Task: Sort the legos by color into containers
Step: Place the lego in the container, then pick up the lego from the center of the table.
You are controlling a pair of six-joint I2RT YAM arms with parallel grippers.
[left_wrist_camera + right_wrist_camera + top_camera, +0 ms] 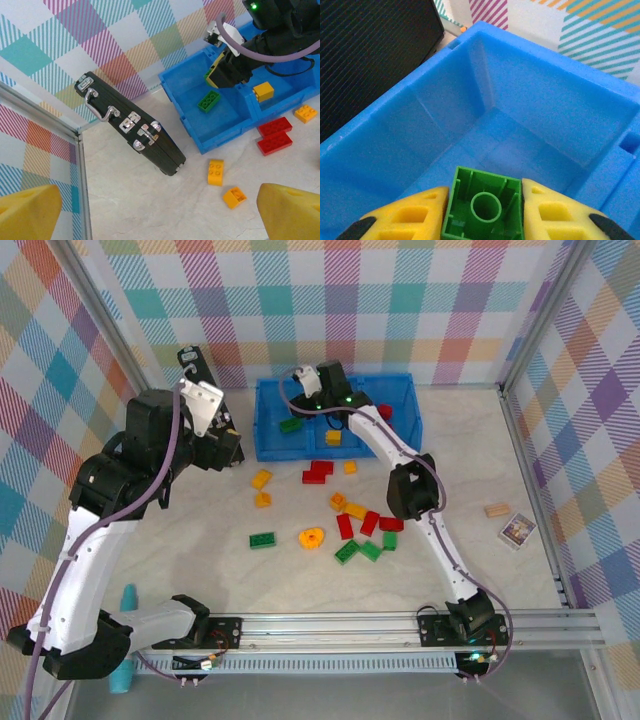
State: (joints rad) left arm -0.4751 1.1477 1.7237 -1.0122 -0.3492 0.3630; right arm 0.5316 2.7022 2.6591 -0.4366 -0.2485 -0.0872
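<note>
While left jaws gape wide, right jaws clamp a green lego, underside showing, over the blue bin.

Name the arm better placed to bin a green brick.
Right. The right gripper is shut on a green brick above the blue bin compartment holding another green brick. The left gripper hangs open and empty near the black case.

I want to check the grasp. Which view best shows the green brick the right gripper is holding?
Right wrist: the green brick sits close up, hollow underside showing, pinched by the right gripper over the blue bin. Left wrist shows a green sliver beside the gripper; top external, too small to tell.
</note>
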